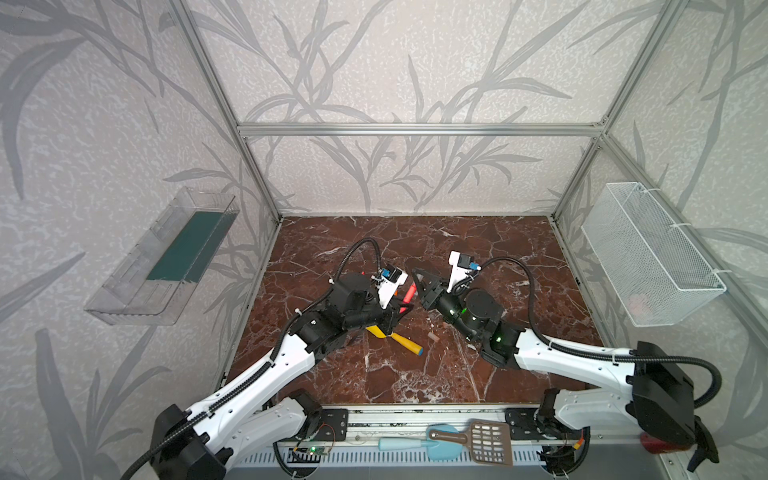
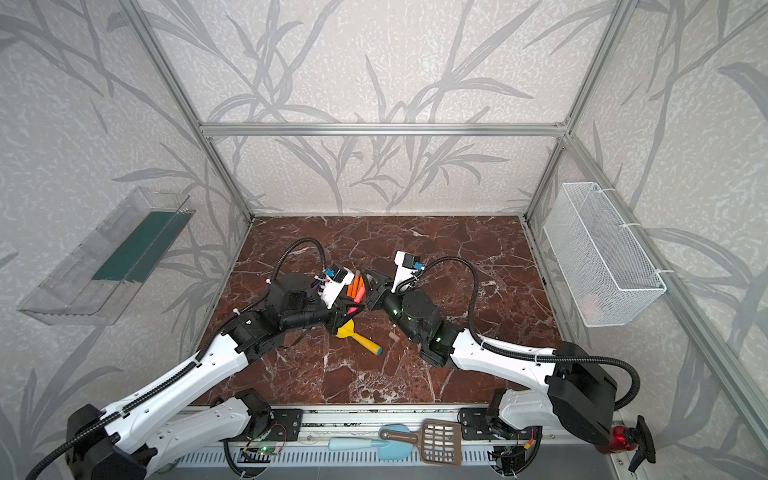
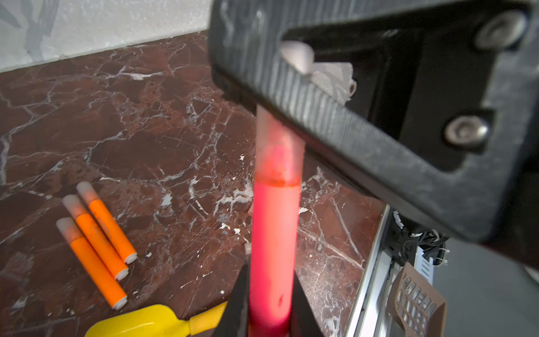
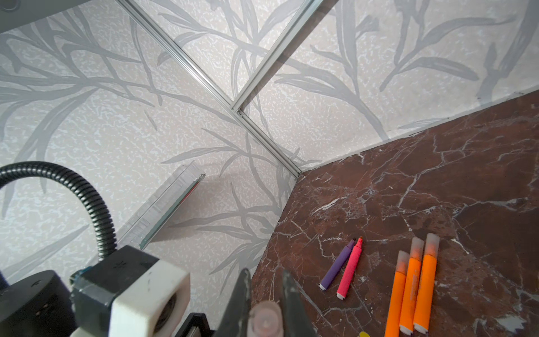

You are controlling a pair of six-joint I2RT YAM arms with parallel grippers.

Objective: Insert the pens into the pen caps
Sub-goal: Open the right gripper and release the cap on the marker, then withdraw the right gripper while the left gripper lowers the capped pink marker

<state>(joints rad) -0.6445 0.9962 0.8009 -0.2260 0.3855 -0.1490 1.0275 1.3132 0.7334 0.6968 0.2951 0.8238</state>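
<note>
Over the middle of the counter the two arms meet nose to nose, with a pinkish-red pen bridging the gap between them. It is a thin, bright stick. Its tip end is sheathed in a cloudy, pink-tinged pen cap, and the cap's rim sits right against the coloured barrel.

The left claw is clamped on the lower part of the barrel, with a dark finger on each side. The right claw is pinched tight on the cap. From its wrist camera, only the cap's round end pokes out between the two black fingers. Pen and cap hang clear of the counter, held between the arms.

On the marble just beyond them lie three orange pens, side by side and touching, each already wearing its frosted cap. Near those, a purple pen and a second pinkish-red pen lie close together with their tips bare. One loose cap lies by itself on the stone below the right arm's wrist. A yellow toy shovel sits near it, partly under the left claw in both top views.
</note>
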